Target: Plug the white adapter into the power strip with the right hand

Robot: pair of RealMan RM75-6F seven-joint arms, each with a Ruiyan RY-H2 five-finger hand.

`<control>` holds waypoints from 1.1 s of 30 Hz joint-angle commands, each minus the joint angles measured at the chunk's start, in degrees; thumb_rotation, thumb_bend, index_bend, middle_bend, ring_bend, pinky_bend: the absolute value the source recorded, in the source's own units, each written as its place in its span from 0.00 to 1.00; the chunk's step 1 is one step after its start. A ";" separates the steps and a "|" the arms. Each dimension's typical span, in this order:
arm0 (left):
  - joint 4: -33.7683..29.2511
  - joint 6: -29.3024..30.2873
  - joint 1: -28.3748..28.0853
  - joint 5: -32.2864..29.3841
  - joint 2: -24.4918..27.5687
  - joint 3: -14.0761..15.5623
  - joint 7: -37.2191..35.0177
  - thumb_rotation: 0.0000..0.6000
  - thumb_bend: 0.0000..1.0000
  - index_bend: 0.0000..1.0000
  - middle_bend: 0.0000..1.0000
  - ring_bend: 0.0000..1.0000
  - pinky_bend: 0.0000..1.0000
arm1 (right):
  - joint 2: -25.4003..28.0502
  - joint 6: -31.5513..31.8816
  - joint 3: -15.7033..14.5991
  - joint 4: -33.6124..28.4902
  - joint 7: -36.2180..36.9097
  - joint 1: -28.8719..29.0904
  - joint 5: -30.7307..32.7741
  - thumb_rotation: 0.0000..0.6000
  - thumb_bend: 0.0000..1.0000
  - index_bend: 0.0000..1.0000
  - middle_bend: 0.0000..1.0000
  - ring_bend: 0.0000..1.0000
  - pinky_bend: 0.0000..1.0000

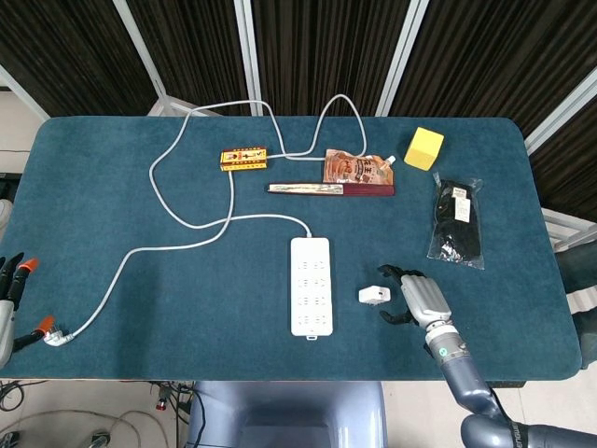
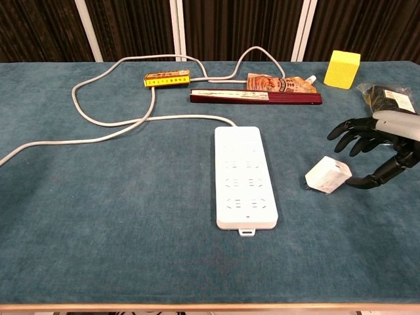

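Chest view: right hand (image 2: pixel 384 147) fingers spread, holding nothing, just right of white adapter (image 2: pixel 328 174). Adapter lies on surface (image 2: pixel 118 210) beside power strip (image 2: pixel 244 177), unplugged. Left hand (image 1: pixel 9 294) at surface edge, cannot tell its state
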 commanded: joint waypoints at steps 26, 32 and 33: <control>-0.16 -0.30 -0.07 -0.48 -0.14 -0.07 0.45 1.00 0.18 0.13 0.05 0.00 0.01 | -6.13 2.21 0.76 4.34 -3.40 0.44 3.02 1.00 0.35 0.41 0.37 0.32 0.19; -0.26 -0.38 -0.08 -0.69 -0.17 -0.09 0.85 1.00 0.18 0.13 0.05 0.00 0.01 | -7.29 1.99 1.12 5.49 -3.28 0.59 3.45 1.00 0.40 0.43 0.40 0.33 0.19; -0.26 -0.37 -0.07 -0.72 -0.17 -0.11 0.88 1.00 0.18 0.13 0.05 0.00 0.01 | -7.45 1.98 1.19 5.69 -3.25 0.63 3.37 1.00 0.41 0.43 0.40 0.33 0.19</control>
